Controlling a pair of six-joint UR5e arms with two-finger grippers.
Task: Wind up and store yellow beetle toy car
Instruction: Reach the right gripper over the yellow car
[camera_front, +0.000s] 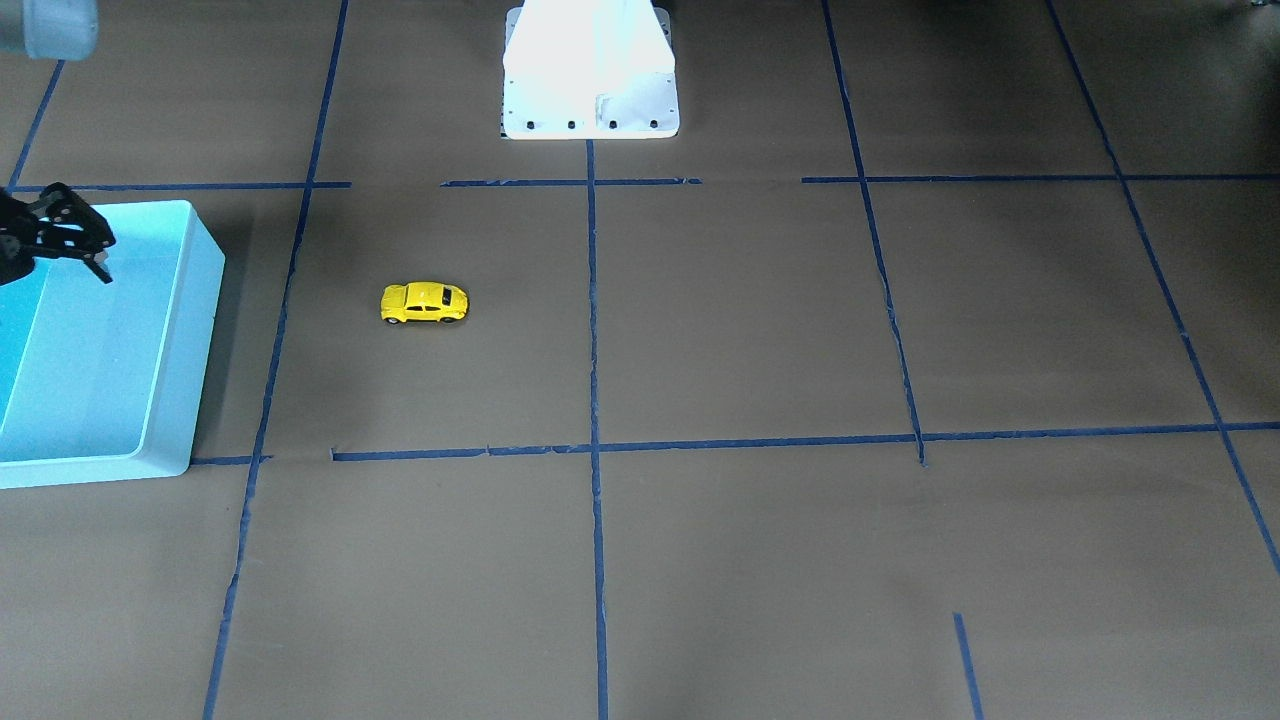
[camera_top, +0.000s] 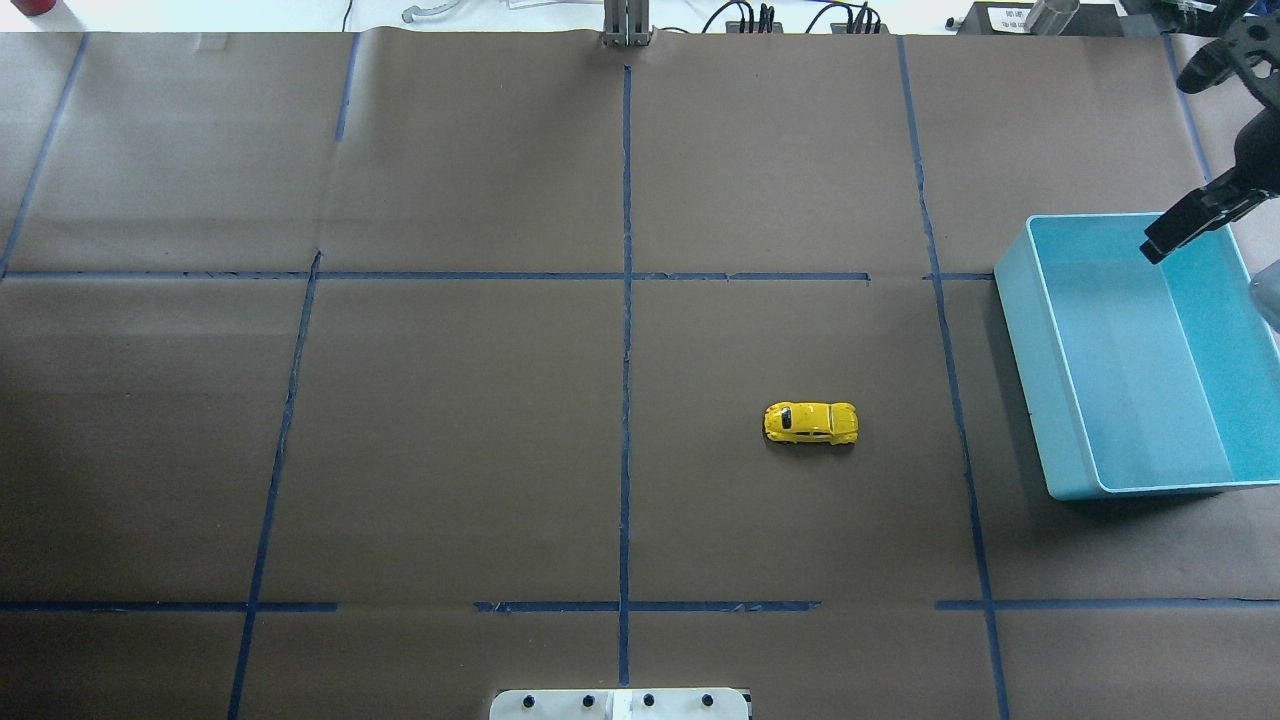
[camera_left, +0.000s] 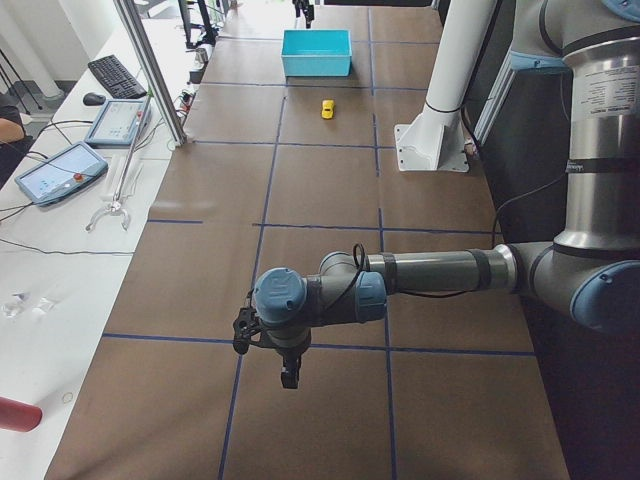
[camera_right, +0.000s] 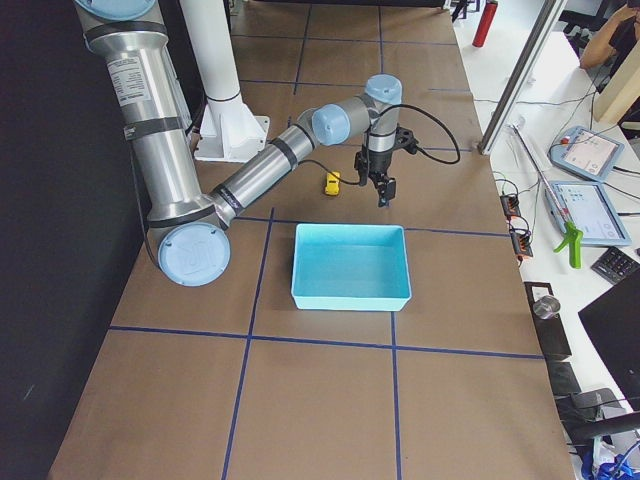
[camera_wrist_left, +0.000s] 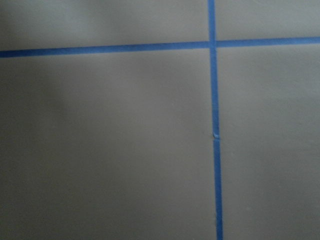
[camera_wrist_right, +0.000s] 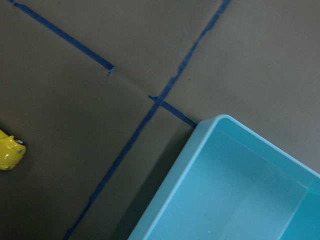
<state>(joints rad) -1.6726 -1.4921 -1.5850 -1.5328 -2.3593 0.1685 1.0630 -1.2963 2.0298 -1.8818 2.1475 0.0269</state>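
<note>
The winding has not begun. The yellow beetle toy car (camera_top: 811, 423) stands on its 4 wheels on the brown paper of the desk (camera_top: 450, 450), free of any grip, in the robot's right half, lying sideways to the robot. It sits well apart from the blue bin (camera_top: 1020, 350), with 1 tape line (camera_top: 950, 400) between them.

The right arm (camera_right: 270, 160) holds its jaws high near the bin's far end. They are wide apart. The right wrist camera catches the car at the very edge of its frame. The left arm (camera_left: 440, 270) reaches out over the far left of the desk, well away from the car. Its jaws appear only in the side view, and they are open too.

I judge the step in hand to be the approach. The next move calls for the right jaws to travel over to the car, come down with its narrow body between them, and close on its sides. The car can then be dragged along the desk to load the spring, and after that carried to the bin.

Little stands in the way. The bin wall is 1 thing to stay above. The white mount (camera_top: 620, 705) sits at the robot's edge, out of the path.
</note>
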